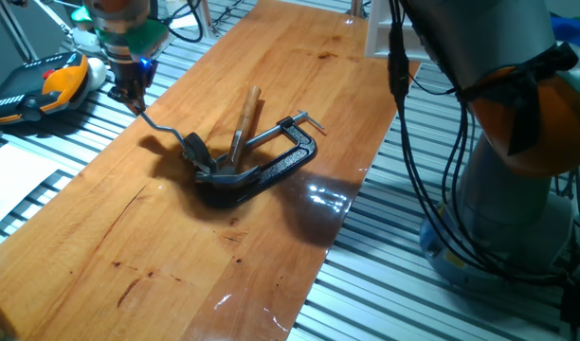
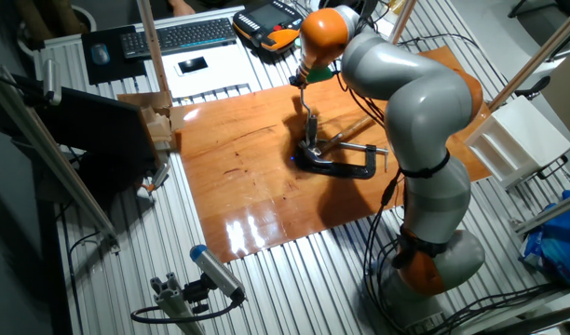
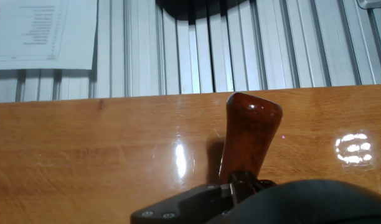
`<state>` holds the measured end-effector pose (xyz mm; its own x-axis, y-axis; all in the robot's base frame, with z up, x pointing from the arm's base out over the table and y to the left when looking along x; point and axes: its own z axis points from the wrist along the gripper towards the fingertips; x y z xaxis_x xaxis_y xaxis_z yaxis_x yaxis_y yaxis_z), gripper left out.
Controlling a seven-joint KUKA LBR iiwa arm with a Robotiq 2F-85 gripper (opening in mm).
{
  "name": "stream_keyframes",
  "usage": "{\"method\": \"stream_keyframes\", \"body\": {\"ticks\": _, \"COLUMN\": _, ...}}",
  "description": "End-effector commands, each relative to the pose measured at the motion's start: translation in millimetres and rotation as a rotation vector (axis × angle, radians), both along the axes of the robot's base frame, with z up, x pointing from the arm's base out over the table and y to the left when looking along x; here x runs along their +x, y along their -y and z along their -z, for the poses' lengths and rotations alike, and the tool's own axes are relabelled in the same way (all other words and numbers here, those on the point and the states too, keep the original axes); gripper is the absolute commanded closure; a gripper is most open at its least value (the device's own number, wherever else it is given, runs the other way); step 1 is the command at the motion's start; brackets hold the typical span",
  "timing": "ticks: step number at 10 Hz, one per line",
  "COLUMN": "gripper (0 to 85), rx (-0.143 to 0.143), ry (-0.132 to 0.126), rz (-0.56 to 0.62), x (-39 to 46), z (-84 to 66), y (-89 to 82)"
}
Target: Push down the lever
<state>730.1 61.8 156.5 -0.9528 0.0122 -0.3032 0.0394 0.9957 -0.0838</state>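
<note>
The lever (image 1: 167, 131) is a thin silvery bent rod that rises up and to the left from its bracket (image 1: 201, 159) on the wooden board. My gripper (image 1: 135, 97) stands right at the rod's upper end, its fingers together. They are at the knob, which shows in the hand view. In the other fixed view the gripper (image 2: 305, 84) is above the rod (image 2: 309, 116). The hand view shows the black fingers, the reddish wooden knob and a dark shape along the bottom edge.
A wooden-handled hammer (image 1: 246, 116) and a black C-clamp (image 1: 276, 163) lie against the bracket. An orange and black pendant (image 1: 45, 90) lies off the board to the left. A keyboard (image 2: 183, 35), wooden blocks (image 2: 159, 126) and a white box (image 2: 508, 140) surround the board.
</note>
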Motion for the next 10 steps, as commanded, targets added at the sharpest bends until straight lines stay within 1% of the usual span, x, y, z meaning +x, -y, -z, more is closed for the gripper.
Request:
{"method": "stream_keyframes", "body": {"ticks": 1, "gripper": 85.0, "rx": -0.002, "ry": 0.002, "rz": -0.002, "x": 1.9, "z": 1.5, "y": 1.7}}
{"method": "stream_keyframes", "body": {"ticks": 2, "gripper": 85.0, "rx": -0.001, "ry": 0.001, "rz": -0.005, "x": 4.8, "z": 4.5, "y": 3.7}}
{"method": "stream_keyframes", "body": {"ticks": 3, "gripper": 85.0, "rx": -0.003, "ry": 0.012, "rz": -0.007, "x": 7.3, "z": 8.5, "y": 4.8}}
{"method": "stream_keyframes", "body": {"ticks": 5, "gripper": 85.0, "rx": 0.0, "ry": 0.014, "rz": -0.003, "x": 9.7, "z": 12.3, "y": 4.9}}
{"method": "stream_keyframes", "body": {"ticks": 6, "gripper": 85.0, "rx": 0.005, "ry": 0.008, "rz": 0.005, "x": 10.2, "z": 13.5, "y": 4.2}}
{"method": "stream_keyframes", "body": {"ticks": 7, "gripper": 85.0, "rx": 0.021, "ry": 0.003, "rz": 0.015, "x": 11.0, "z": 15.5, "y": 3.7}}
{"method": "stream_keyframes", "body": {"ticks": 9, "gripper": 85.0, "rx": 0.037, "ry": 0.004, "rz": 0.027, "x": 15.5, "z": 24.2, "y": 3.3}}
{"method": "stream_keyframes", "body": {"ticks": 10, "gripper": 85.0, "rx": 0.037, "ry": 0.009, "rz": 0.027, "x": 17.4, "z": 28.2, "y": 3.4}}
